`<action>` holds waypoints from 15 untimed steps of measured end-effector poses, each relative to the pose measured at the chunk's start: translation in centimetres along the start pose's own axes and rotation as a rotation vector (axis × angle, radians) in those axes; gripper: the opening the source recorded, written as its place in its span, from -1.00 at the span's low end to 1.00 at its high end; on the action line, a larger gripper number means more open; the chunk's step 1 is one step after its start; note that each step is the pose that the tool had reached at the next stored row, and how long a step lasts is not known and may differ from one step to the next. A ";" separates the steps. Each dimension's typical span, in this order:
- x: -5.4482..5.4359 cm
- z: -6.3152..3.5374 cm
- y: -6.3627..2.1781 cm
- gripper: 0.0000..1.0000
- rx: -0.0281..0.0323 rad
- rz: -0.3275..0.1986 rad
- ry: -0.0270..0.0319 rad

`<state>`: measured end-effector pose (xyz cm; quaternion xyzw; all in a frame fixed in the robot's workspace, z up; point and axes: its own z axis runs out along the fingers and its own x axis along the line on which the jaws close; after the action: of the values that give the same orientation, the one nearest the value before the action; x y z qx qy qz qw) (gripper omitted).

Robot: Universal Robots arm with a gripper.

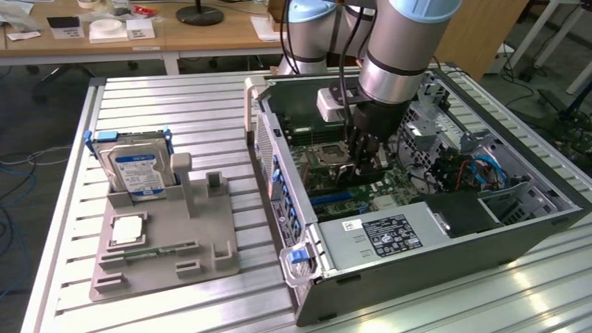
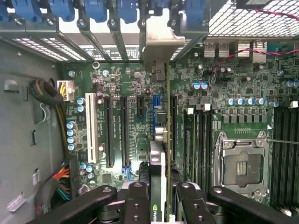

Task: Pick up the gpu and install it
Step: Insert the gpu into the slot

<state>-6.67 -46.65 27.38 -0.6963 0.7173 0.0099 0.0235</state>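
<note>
Slotted metal table (image 1: 185,104), with the computer case (image 1: 444,257) lying open on it and my arm reaching down inside.

- My claw (image 2: 163,192) is partly closed, pinching the gpu (image 2: 157,161) by its flat sides. A finger (image 2: 137,198) sits on each side of the card, and I see the card edge-on.
- The gpu hangs upright over the motherboard (image 2: 135,84). It lies along the blue slot (image 2: 156,103), between the black slots and the memory banks. Its silver bracket (image 2: 161,44) points at the rear openings under the blue latches (image 2: 98,9).
- I cannot tell whether the card's lower edge touches the slot or floats above it.
- The processor socket (image 2: 243,165) is uncovered, off to one side.
- Outside the case, on the exterior view's left, the grey holder (image 1: 199,229) keeps the hard drive (image 1: 137,170) upright, well apart from me.

Risks, as I judge them:
- My hold is narrow on a flat card, so pressing off-centre could pivot the card between my fingers.
- If the card's edge sits slightly beside the slot, downward force would go into the board or the neighbouring connector, not the contacts.
- The bracket could catch on the rear wall before the card seats and tilt it.
- A slip sideways would put the bare socket at risk.
</note>
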 end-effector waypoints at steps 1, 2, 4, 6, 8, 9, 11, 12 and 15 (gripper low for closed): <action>0.0 0.02 0.07 -0.47 0.0001 0.000 -0.0001; 0.0 0.04 0.13 -0.47 0.0001 0.000 -0.0003; 0.0 0.13 0.17 -0.47 0.0002 0.000 -0.0006; 0.0 0.25 0.21 -0.47 0.0001 0.000 -0.0003; 0.0 0.39 0.30 -0.47 0.0001 0.000 -0.0003; 0.0 0.44 0.33 -0.47 0.0001 0.000 -0.0002; 0.0 0.46 0.37 -0.47 0.0000 0.000 0.0000; 0.0 0.52 0.40 -0.47 0.0001 0.000 -0.0004; 0.0 0.78 0.49 -0.47 0.0001 0.000 -0.0003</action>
<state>-7.14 -46.64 26.59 -0.6962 0.7174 0.0100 0.0237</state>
